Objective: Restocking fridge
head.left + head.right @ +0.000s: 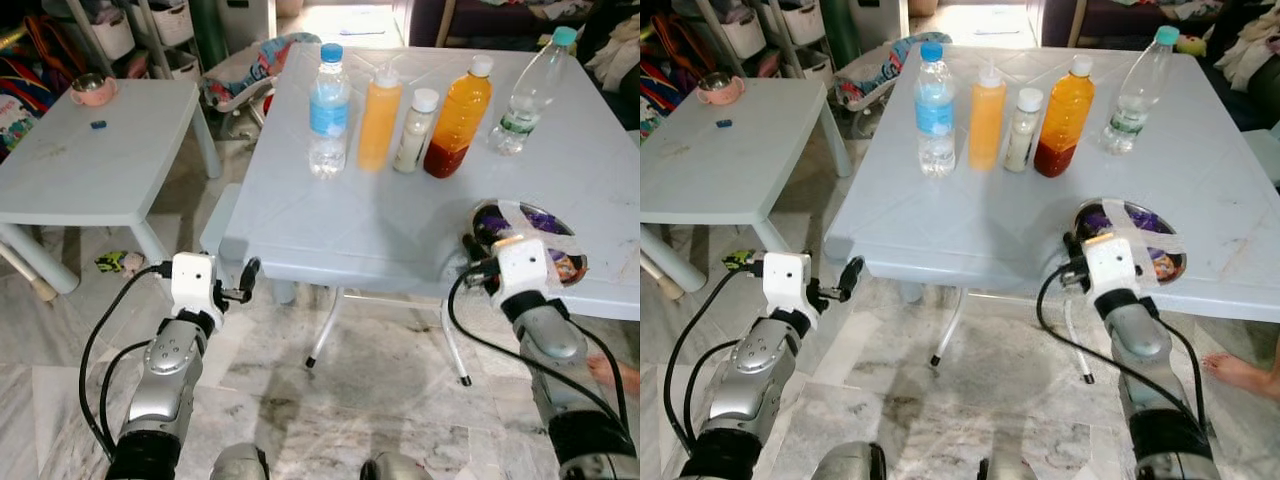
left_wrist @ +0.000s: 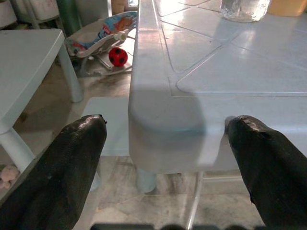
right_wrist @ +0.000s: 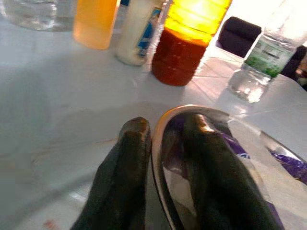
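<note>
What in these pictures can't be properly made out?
- Contents of the metal bowl: purple wrappers, partly covered by tape strips and the right gripper on its rim.
- Small blue item on the side table: too small to identify.
- Labels on the white bottle: too small to read.
- A person's foot: cut off by the frame edge.

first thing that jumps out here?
The row of five bottles standing across the far part of the pale blue table, the two orange ones brightest. Next, the right gripper pinching the rim of the taped metal bowl at the table's near right edge. The left gripper is open, facing the table's near left corner.
</note>
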Available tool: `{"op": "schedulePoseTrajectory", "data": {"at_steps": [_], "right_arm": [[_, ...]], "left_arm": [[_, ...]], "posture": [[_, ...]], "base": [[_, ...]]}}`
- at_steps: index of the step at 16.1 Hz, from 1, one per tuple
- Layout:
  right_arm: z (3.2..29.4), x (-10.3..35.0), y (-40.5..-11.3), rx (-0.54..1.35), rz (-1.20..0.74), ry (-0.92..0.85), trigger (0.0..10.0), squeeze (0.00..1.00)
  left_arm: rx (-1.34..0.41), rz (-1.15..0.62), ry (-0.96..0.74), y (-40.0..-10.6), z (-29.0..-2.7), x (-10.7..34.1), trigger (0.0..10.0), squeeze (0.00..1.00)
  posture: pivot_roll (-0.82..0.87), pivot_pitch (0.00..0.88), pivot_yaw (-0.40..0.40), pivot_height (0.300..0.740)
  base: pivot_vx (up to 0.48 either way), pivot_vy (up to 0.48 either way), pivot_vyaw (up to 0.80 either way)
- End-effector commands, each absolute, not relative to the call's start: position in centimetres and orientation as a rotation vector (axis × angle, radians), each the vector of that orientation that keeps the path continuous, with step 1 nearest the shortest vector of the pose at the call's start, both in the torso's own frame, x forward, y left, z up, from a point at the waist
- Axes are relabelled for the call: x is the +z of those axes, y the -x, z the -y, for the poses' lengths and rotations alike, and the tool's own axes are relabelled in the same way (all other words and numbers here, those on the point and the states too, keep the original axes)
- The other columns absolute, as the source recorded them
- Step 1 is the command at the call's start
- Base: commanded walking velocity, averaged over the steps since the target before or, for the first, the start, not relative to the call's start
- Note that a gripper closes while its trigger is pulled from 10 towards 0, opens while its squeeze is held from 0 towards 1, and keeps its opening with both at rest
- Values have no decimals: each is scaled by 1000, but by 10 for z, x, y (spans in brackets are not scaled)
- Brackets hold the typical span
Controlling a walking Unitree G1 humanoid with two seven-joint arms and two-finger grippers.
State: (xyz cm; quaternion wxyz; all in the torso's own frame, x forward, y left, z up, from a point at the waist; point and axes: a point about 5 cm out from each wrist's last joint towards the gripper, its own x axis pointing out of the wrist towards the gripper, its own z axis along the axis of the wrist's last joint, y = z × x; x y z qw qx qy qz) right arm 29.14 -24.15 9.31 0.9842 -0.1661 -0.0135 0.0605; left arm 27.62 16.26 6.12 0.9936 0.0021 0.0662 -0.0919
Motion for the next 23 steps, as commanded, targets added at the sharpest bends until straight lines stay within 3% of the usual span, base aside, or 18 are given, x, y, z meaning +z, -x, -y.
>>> {"op": "schedulePoseTrajectory", "data": {"at_steps": [1, 5, 9, 16, 23], "right_arm": [[248, 97, -293, 87, 43, 331, 10000, 996], [253, 100, -297, 58, 47, 329, 10000, 984], [265, 130, -312, -35, 155, 305, 10000, 1000], [236, 122, -313, -4, 140, 253, 10000, 1000], [217, 129, -313, -167, 98, -78, 10000, 1000]], "left_arm": [[-188, -142, -22, -277, -165, 62, 10000, 0], [-190, -143, -24, -277, -164, 62, 10000, 0], [-195, -141, -23, -278, -161, 63, 10000, 0], [-194, -148, -20, -276, -159, 60, 10000, 0], [-226, -154, -49, -275, -159, 56, 10000, 0]], "posture": [[10, 43, 63, 740], [13, 41, 65, 740], [12, 39, 61, 740], [9, 43, 48, 740], [-6, 46, 47, 740]], "base": [[0, 0, 0], [0, 0, 0], [0, 0, 0], [0, 0, 0], [0, 0, 0]]}}
